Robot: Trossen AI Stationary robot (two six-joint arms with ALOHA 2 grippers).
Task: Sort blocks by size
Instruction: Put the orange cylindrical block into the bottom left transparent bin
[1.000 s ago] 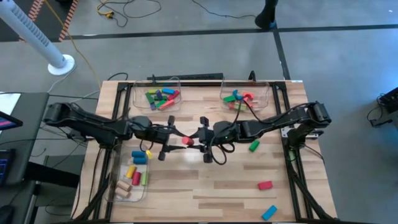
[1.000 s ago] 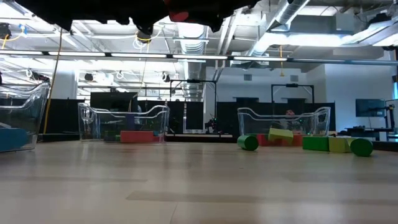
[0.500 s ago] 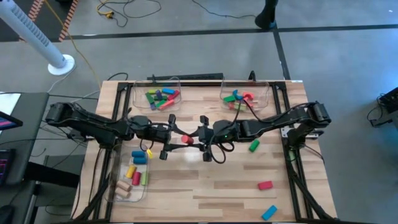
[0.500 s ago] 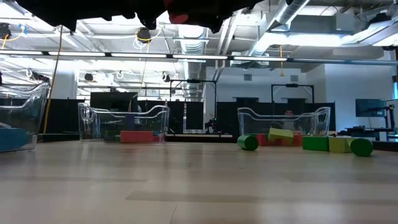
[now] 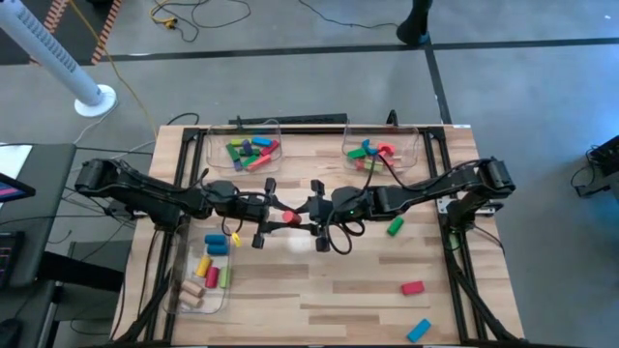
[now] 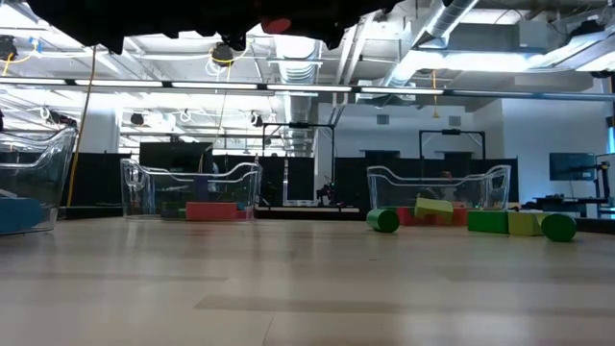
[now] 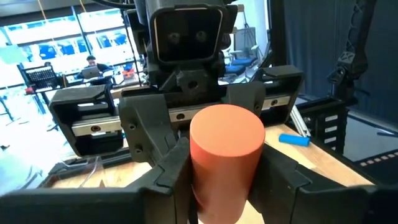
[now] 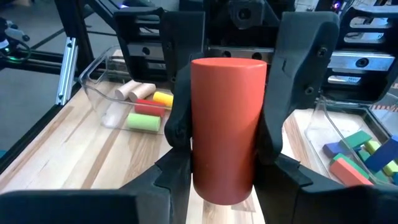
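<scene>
You're mid-handover above the table's centre: both the left gripper (image 5: pixel 274 215) and right gripper (image 5: pixel 308 216) pinch the red cylinder (image 5: pixel 290 218). Next, the right fingers probably need to let go before the left carries it to a bin.

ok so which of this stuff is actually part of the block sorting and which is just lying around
Part of the job:
- red cylinder, clamped between both grippers in mid-air: left gripper, right gripper
- loose blocks: green block, red block, blue block
- blocks already in the clear bins

Just lying about:
- white fan stand
- floor cables
</scene>
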